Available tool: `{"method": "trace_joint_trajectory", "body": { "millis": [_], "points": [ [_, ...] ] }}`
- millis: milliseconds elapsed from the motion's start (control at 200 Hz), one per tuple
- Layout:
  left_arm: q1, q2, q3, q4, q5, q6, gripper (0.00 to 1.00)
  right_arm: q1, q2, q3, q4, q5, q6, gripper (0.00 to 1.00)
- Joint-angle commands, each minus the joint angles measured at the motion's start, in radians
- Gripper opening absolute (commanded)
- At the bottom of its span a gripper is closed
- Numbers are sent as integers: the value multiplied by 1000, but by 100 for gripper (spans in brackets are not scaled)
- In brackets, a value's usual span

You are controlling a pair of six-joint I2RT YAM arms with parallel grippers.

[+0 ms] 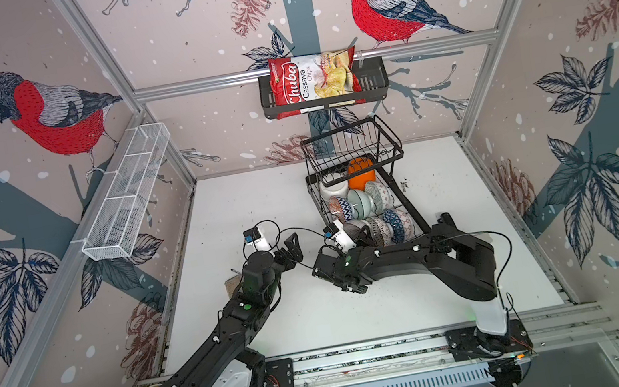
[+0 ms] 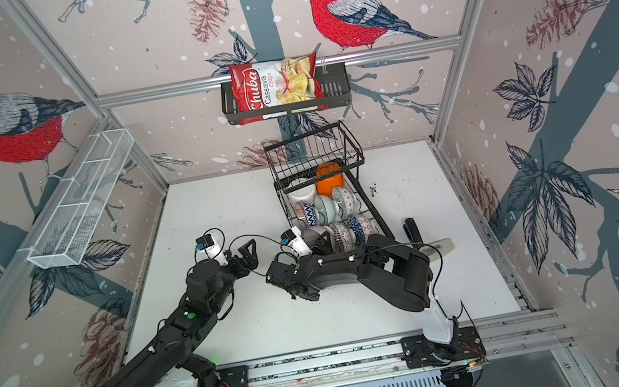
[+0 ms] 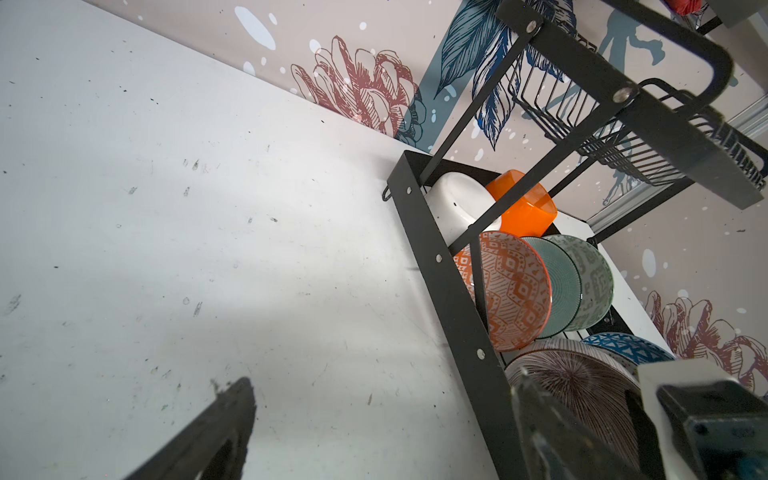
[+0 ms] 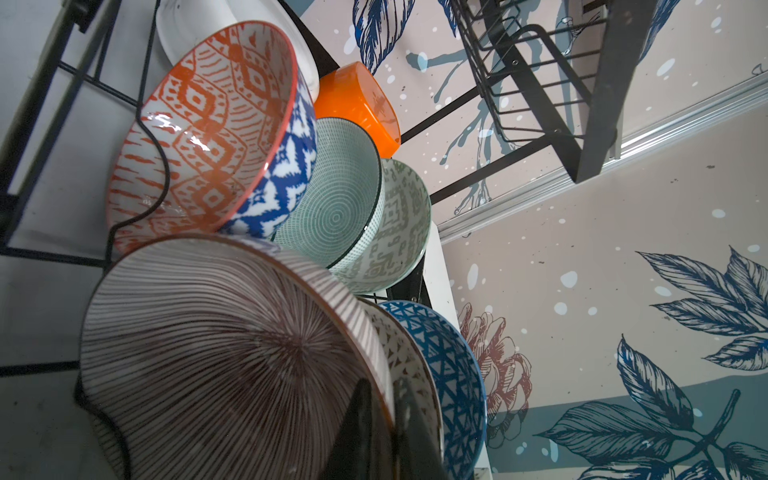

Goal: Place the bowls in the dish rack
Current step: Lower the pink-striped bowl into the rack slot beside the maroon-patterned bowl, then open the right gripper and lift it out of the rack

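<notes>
The black wire dish rack stands at the back middle of the table, and several bowls stand on edge in it. Its back row holds a white bowl, an orange bowl, a red-and-blue patterned bowl and two green ones. In front stand a brown striped bowl, a speckled bowl and a blue lattice bowl. My right gripper straddles the striped bowl's rim, one finger inside and one outside. My left gripper hangs open over bare table to the left of the rack, holding nothing.
A black wall basket with a chips bag hangs above the rack. A long white mesh shelf is fixed to the left wall. A dark upright object stands right of the rack, behind my right arm. A small tan piece lies under my left wrist.
</notes>
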Motion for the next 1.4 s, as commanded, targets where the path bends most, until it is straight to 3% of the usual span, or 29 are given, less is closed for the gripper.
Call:
{"method": "trace_joint_trajectory", "body": {
  "millis": [0,590,1396],
  "points": [
    [3,-3,-4,39,-1,4,96,6,9,8,-8,-127,19,16],
    [4,-29,-22,40,6,-4,96,44,-4,25,-21,-140,28,23],
    [6,-68,3,-28,-26,-21,96,51,-111,41,-38,-161,55,55]
  ]
}}
